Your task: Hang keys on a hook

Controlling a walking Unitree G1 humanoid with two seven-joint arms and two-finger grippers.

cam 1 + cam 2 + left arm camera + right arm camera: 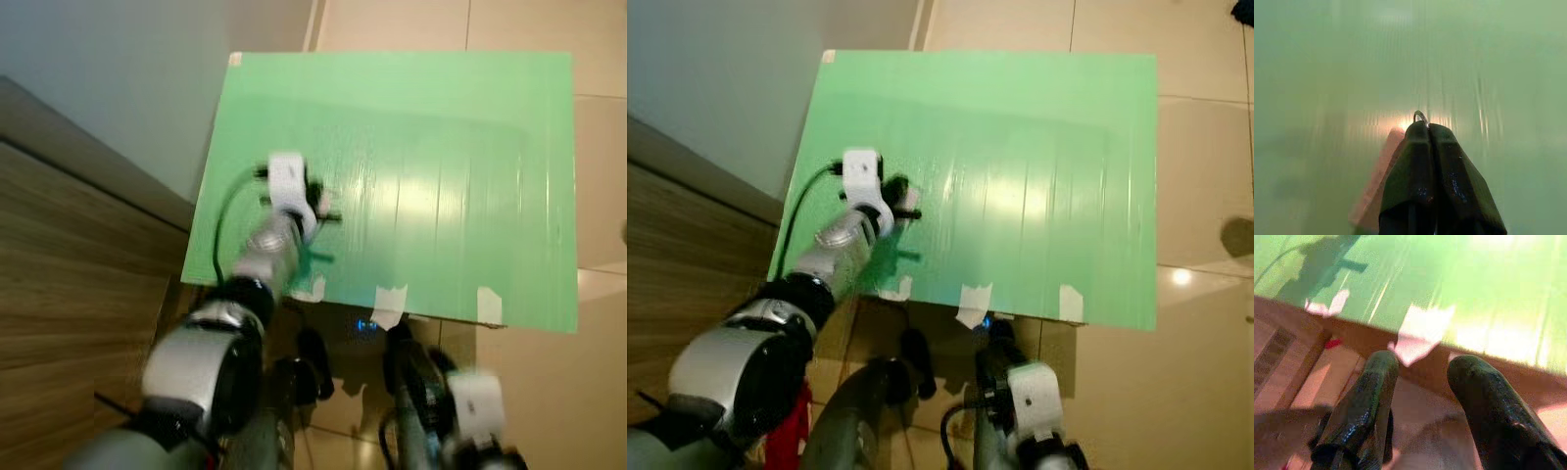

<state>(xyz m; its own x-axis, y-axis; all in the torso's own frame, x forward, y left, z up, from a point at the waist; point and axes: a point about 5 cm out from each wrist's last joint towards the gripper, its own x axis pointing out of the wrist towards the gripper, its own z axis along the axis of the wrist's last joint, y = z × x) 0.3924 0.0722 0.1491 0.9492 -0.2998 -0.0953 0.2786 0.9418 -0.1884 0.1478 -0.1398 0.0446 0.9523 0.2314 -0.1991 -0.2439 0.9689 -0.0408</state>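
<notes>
A large green board (441,186) is seen from above, beside a grey wall (108,88), with beige floor tiles (1205,147) beyond its far and right edges. Three scraps of pale tape (972,302) are fixed along the board's near edge, over a brown cardboard strip (1415,352) that is visible in the right wrist view. A wooden surface (59,284) is noted past the board's left edge. The left gripper (904,201) is raised over the board, near its left edge and roughly midway along it, with a white wrist block and a black cable behind it; its shadow falls on the green surface just below. In the left wrist view its two black fingers (1415,171) are pressed together, and a thin metal key ring (1421,116) is seen pinched between the tips, only a small arc of it protruding. The keys themselves cannot be made out, and whether the ring touches the board cannot be told. The right gripper (1422,382) is held low, below the board's near edge and close to the middle tape scrap; its fingers are set apart with nothing between them. The eye views are somewhat blurred.
</notes>
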